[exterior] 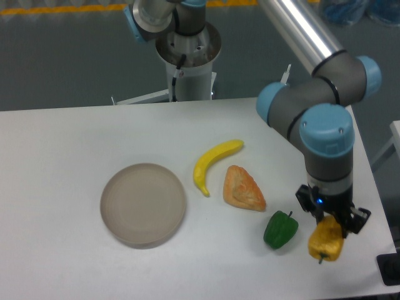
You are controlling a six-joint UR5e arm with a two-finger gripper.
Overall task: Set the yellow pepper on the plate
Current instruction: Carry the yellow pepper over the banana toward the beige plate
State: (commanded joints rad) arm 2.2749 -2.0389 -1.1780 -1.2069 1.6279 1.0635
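The yellow pepper (326,242) is at the right front of the table, near the green pepper. My gripper (331,222) stands tilted above it with its jaws down around the pepper's top, shut on it. I cannot tell whether the pepper is touching the table or lifted. The plate (144,204), round and grey-beige, lies bare at the left centre of the table, far to the left of the gripper.
A green pepper (280,230) lies just left of the yellow pepper. An orange-tan wedge of bread (244,189) and a yellow banana (214,164) lie between it and the plate. The table's right edge is close to the gripper. The arm's base (187,62) stands at the back.
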